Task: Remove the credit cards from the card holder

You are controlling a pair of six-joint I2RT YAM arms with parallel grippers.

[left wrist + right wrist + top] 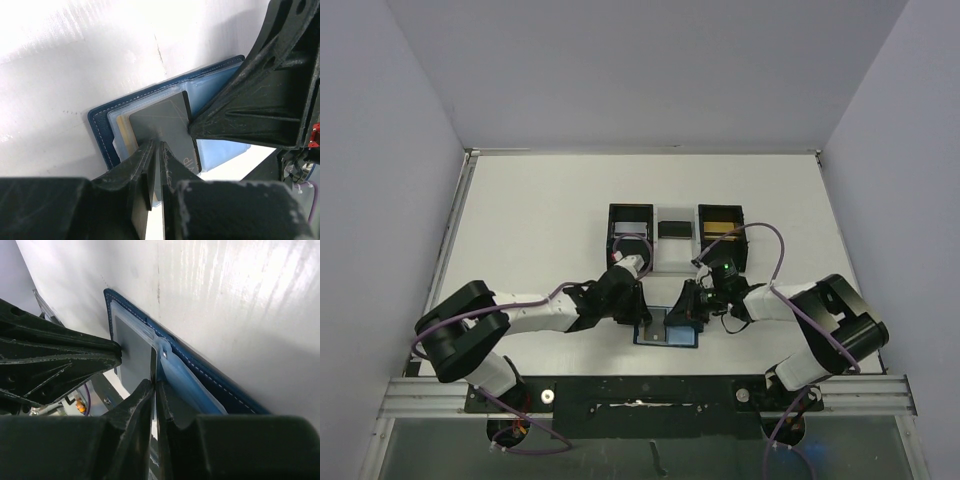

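Both my pincers are at the open card holder (pixel 102 125).
It lies flat on the white table (pixel 540 220), between them. My left pincer (pixel 156 150) is shut over the face of a grey credit card (pixel 160 120) lying over its pockets. My right pincer (pixel 154 390) is pressed together at the clear pocket (pixel 185 380) rim; I cannot tell whether it grips the plastic.

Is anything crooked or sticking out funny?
Yes. The grey card sticks partway out of a clear sleeve in the blue wallet. The left claw is shut over the card's face and the right claw pinches the sleeve. Nothing looks spilled or broken.
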